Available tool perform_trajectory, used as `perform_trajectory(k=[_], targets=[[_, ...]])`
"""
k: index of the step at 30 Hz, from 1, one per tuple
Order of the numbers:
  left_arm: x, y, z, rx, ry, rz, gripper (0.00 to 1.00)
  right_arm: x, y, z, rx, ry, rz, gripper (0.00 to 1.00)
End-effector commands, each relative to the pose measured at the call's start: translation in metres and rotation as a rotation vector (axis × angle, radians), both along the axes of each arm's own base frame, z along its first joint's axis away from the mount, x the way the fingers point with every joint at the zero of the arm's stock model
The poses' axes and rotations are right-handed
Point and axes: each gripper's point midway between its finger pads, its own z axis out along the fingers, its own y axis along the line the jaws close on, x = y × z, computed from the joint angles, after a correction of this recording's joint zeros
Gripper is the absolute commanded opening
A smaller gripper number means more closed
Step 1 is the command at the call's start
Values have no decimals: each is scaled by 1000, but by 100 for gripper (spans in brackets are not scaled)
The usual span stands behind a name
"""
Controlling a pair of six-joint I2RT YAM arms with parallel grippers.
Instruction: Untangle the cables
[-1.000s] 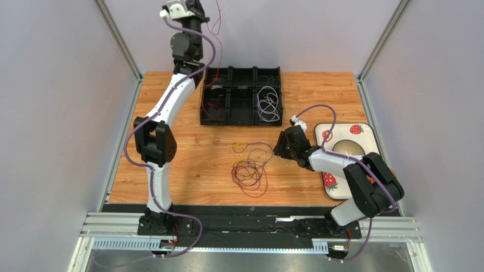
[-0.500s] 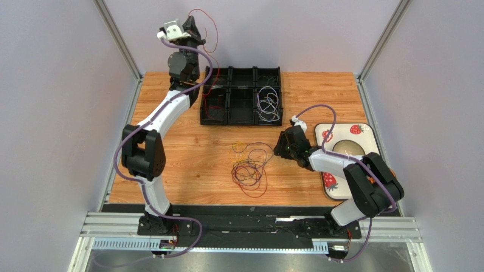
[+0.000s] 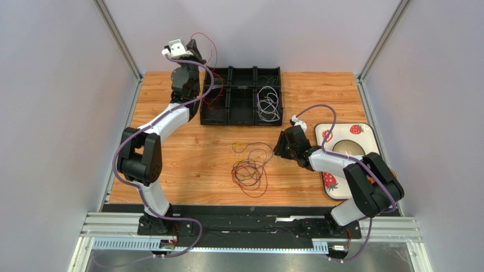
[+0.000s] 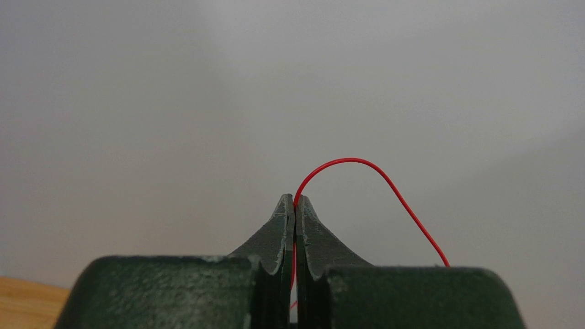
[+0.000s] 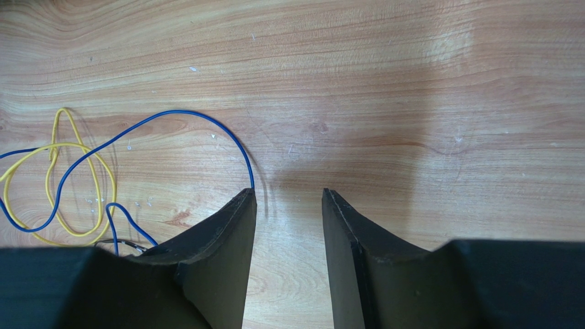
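Wooden tabletop [image 3: 193, 170], grey walls. Item one, cables: we count a dark, red and yellow tangle [image 3: 250, 170] near the tabletop's middle, not yet separated. White cables [image 3: 268, 105] lie sorted in the right near compartment of the black tray [image 3: 250, 68] at the far edge. One red cable [image 4: 357, 168] is pinched in the fully closed left gripper [image 4: 294, 202], high by the tray's far left corner. Right gripper [image 5: 288, 195]: half parted, empty, low beside the blue cable [image 5: 171, 116]. We judge the job roughly midway.
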Motion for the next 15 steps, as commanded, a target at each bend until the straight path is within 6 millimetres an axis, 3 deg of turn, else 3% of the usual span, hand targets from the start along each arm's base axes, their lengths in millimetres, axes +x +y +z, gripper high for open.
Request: perform_trajectory(k=[1,9,15], targets=[[-8,10,-15,-42,-2,19,0,12,4,16,10,-61,-6,44],[-10,16,-52,-25,70,50,0,12,3,16,10,-60,-10,44],[-18,35,-83,-12,178,149,0,11,4,15,7,-58,-7,44]])
